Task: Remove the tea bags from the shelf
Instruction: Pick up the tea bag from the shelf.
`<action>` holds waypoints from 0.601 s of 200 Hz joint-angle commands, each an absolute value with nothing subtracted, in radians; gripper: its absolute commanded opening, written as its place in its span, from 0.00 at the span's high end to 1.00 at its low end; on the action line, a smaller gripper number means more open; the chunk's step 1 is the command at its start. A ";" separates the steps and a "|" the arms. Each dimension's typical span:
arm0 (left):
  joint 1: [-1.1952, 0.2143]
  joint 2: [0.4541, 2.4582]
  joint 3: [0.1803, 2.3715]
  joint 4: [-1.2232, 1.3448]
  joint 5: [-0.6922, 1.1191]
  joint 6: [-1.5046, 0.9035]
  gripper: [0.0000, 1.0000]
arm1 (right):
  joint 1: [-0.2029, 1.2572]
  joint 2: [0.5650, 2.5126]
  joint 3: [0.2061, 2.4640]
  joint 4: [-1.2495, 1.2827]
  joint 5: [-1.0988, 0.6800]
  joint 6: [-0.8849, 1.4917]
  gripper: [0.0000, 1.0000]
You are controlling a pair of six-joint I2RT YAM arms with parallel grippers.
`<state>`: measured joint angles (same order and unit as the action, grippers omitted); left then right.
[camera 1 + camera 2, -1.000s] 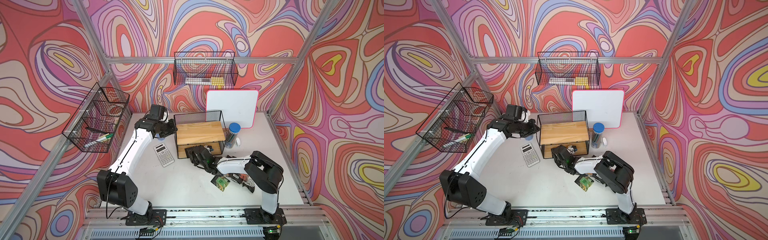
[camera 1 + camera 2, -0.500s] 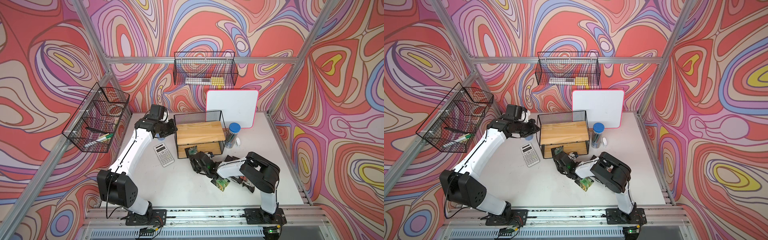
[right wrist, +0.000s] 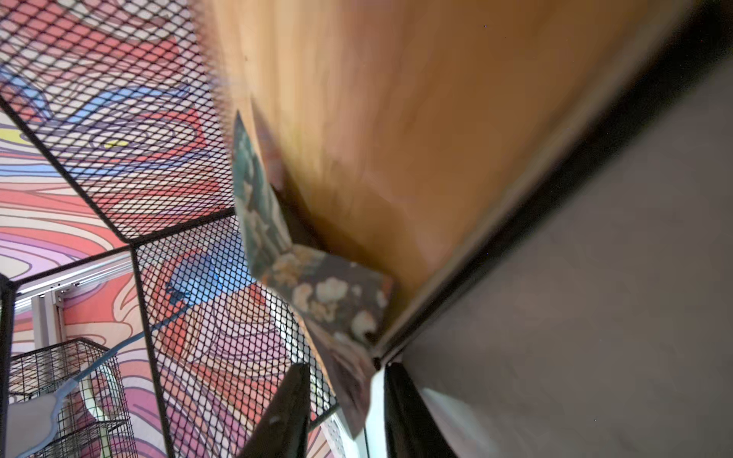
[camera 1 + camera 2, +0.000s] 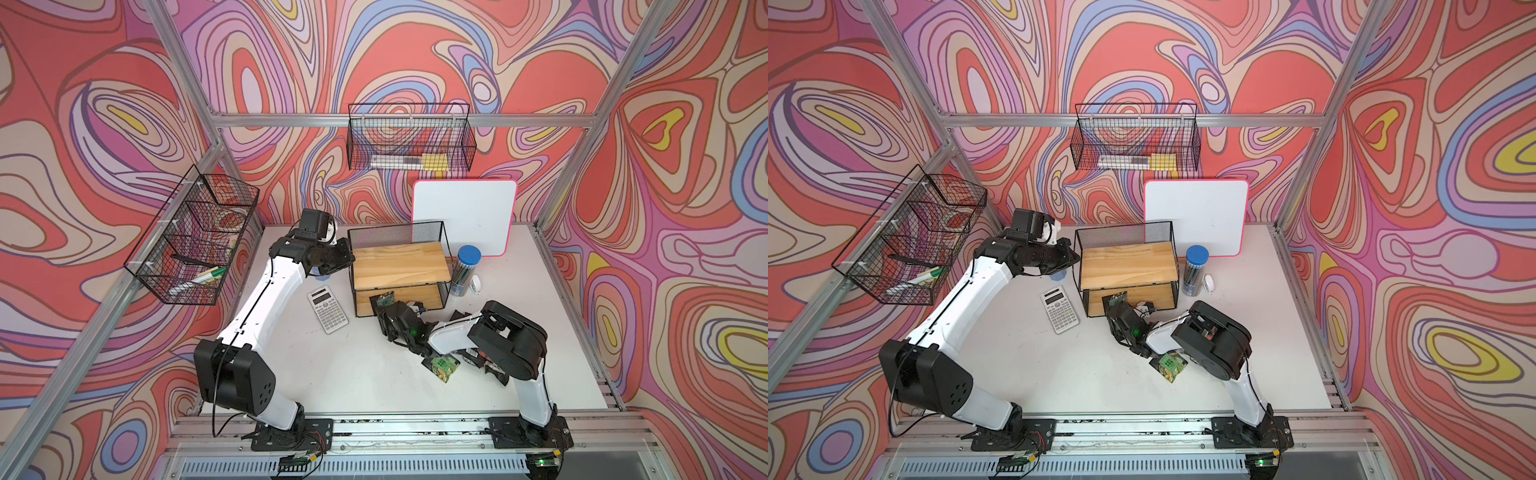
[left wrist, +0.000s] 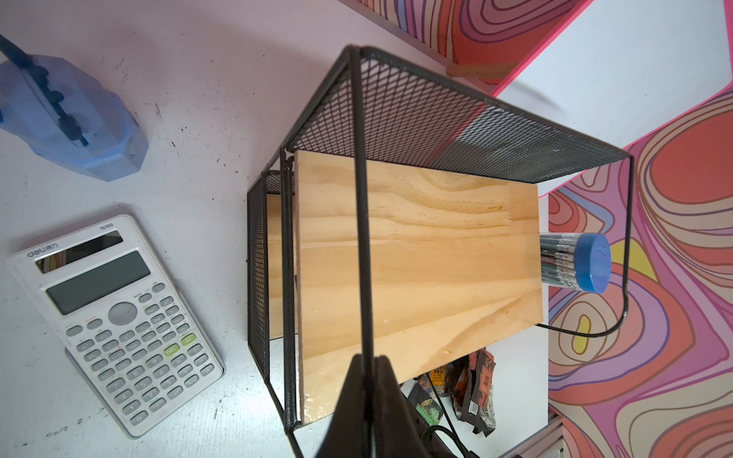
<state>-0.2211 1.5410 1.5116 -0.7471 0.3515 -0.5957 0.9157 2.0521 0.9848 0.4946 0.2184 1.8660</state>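
Tea bags (image 4: 444, 365) lie heaped on the table (image 4: 353, 374) by our right arm (image 4: 453, 332); one bag (image 3: 325, 293) leans on the shelf's (image 4: 399, 266) lower board. Left gripper (image 5: 367, 363) clamps the shelf's wire; right gripper (image 3: 344, 370) straddles that bag, jaws apart. Next, we reckon: pinch, withdraw.

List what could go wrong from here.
The tea bag stands loose between the open jaws of the right gripper, so it may slip free on the pull. It sits right by the shelf's lower front rail and could snag there. The right arm hangs over loose tea bags on the table and might scatter them.
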 commanded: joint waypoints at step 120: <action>-0.224 1.569 1.521 -0.765 0.368 -0.562 1.00 | 0.901 1.976 1.010 0.288 0.223 2.048 1.00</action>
<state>-0.2211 1.5467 1.5120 -0.7391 0.3496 -0.5823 0.9108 2.0373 1.0107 0.4065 0.2203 1.8870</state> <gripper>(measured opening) 0.085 0.042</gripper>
